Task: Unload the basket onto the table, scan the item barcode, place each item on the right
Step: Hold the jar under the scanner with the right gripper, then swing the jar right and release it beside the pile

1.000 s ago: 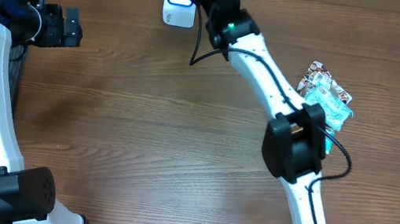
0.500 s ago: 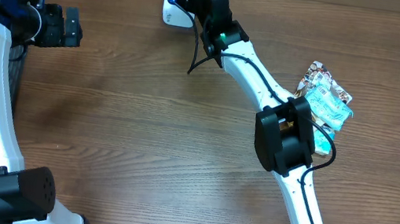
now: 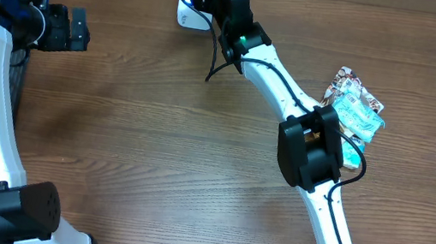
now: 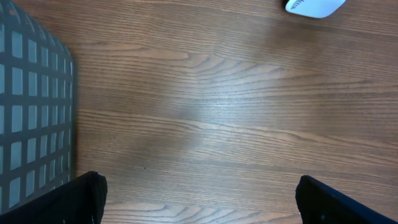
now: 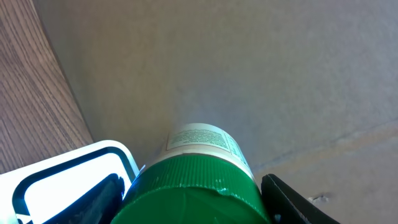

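Beside the white scanner (image 5: 74, 158), the right gripper (image 5: 193, 205) clamps a green-capped bottle (image 5: 199, 149); the left gripper (image 4: 202, 199) gapes wide.

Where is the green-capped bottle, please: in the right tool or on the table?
In the right tool: its wrist view shows the green-capped bottle between the fingers.

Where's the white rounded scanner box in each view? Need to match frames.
Overhead: white rounded scanner box at the top edge, left of centre.
Left wrist: scanner box in the top-right corner, cropped.
Right wrist: scanner box bottom left, beside the green-capped bottle.
Shared landmark: brown wood-grain table.
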You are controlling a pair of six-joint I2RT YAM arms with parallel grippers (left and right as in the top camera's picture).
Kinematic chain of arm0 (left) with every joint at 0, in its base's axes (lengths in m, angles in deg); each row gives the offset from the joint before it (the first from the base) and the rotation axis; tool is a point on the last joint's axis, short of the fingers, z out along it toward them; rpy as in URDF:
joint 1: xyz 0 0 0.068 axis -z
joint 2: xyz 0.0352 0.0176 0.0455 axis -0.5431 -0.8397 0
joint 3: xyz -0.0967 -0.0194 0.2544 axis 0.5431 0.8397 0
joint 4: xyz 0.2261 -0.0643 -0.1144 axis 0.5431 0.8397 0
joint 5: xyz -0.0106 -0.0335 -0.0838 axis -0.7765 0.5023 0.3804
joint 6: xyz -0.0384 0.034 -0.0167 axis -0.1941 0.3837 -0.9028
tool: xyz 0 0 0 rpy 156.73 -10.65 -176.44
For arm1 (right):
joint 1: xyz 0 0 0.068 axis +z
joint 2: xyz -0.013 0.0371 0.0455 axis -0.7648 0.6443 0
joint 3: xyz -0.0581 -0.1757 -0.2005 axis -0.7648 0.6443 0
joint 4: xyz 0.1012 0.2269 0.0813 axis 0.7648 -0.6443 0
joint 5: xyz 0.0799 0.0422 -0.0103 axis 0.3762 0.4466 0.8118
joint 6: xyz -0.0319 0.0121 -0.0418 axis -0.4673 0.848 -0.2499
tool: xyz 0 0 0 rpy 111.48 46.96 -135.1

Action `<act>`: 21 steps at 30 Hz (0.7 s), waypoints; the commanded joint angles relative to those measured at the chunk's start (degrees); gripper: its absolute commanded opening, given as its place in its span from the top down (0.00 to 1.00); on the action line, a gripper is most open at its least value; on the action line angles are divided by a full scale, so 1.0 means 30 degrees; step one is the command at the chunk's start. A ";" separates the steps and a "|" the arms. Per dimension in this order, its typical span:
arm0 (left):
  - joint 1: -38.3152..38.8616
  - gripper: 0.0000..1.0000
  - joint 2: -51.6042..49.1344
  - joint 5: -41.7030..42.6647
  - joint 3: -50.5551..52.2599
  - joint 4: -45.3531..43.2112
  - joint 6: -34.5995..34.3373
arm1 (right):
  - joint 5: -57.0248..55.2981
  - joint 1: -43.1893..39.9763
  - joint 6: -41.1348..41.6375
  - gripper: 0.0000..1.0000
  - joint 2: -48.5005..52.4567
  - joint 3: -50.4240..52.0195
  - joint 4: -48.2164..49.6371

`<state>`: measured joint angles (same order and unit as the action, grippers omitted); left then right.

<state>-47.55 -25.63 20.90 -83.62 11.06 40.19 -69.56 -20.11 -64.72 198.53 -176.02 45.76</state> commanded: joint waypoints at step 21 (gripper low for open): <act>-0.0015 0.01 0.0007 0.0153 0.0087 -0.0066 0.0423 | 0.3322 0.0182 1.5431 0.56 -0.9632 0.0058 -2.6673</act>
<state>-47.55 -25.67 20.92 -83.62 11.06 40.21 -60.93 -18.99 -21.68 167.78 -176.77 -26.56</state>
